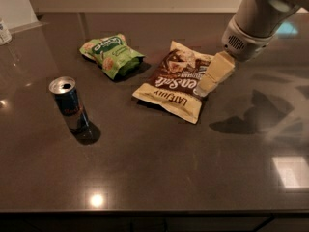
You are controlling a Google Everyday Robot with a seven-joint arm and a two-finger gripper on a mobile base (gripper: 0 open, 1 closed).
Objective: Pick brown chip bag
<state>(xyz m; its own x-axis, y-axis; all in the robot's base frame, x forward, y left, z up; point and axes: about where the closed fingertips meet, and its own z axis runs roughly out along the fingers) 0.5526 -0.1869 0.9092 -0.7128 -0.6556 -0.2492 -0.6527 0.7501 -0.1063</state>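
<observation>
The brown chip bag [175,84] lies flat on the dark table [154,168], near the middle, with cream ends and white lettering. My gripper [206,84] comes in from the upper right on a grey-white arm. Its cream fingers [216,71] reach down over the bag's right edge and cover part of it.
A green snack bag [113,55] lies to the left of the brown bag. A blue drink can [69,103] stands upright further left and nearer the front. The table's front edge runs along the bottom of the view.
</observation>
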